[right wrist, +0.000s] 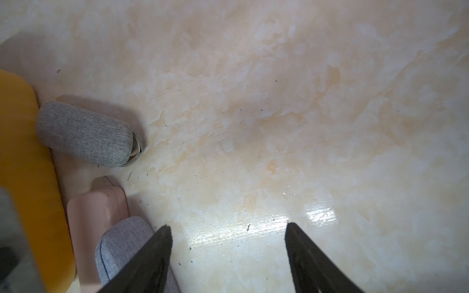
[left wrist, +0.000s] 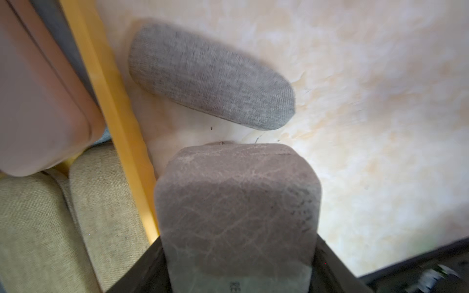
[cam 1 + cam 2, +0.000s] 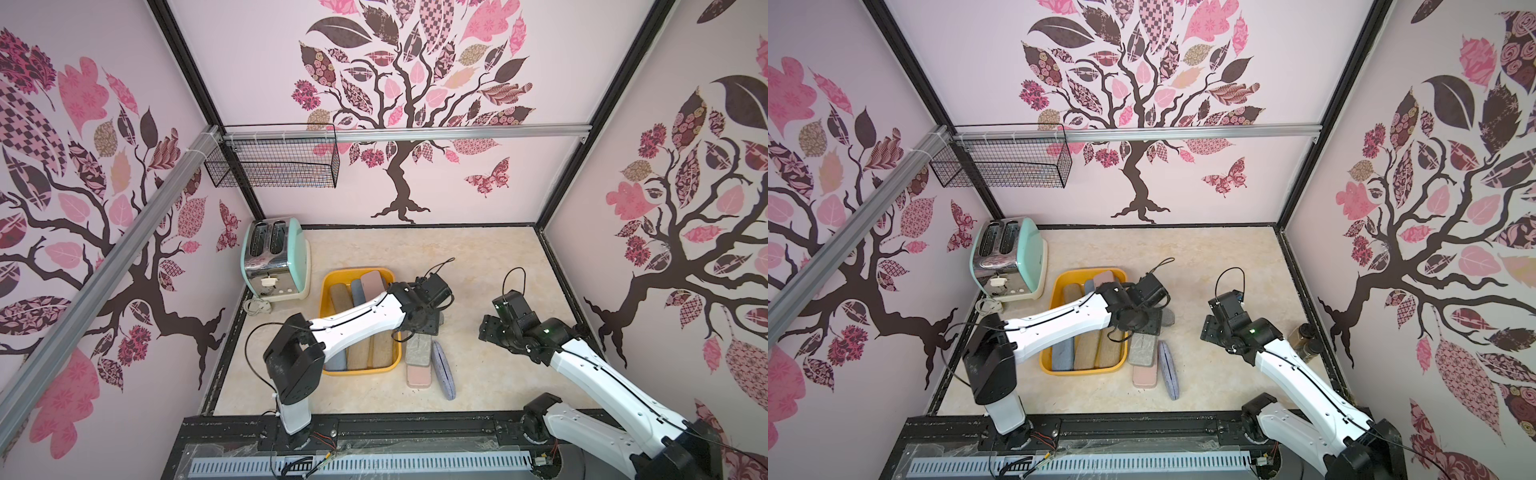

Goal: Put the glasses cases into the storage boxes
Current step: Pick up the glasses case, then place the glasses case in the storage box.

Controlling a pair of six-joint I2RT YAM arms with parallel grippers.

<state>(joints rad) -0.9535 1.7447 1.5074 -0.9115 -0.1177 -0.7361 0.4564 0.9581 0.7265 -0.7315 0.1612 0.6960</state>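
A toaster [image 3: 276,259] stands at the table's [image 3: 490,257] far left corner. Right of it, toward the middle, the yellow tray [image 3: 357,371] already holds tan, blue and pink cases lying side by side. The left arm stretches across the tray. The left fingers [image 2: 142,271] are clamped on the long sides of a flat grey case [image 3: 417,351] just outside the tray's right wall. That case is clear of the table. At its near end lies a flat pink case [image 3: 417,374], with a lavender case [image 3: 444,370] just beside both. An oval grey case [image 2: 210,76] lies farther back, just beside the tray's right wall. The right fingers [image 1: 152,256] hang wide apart over the table, toward its right edge. A brown jar [image 3: 1302,336] stands at that edge.
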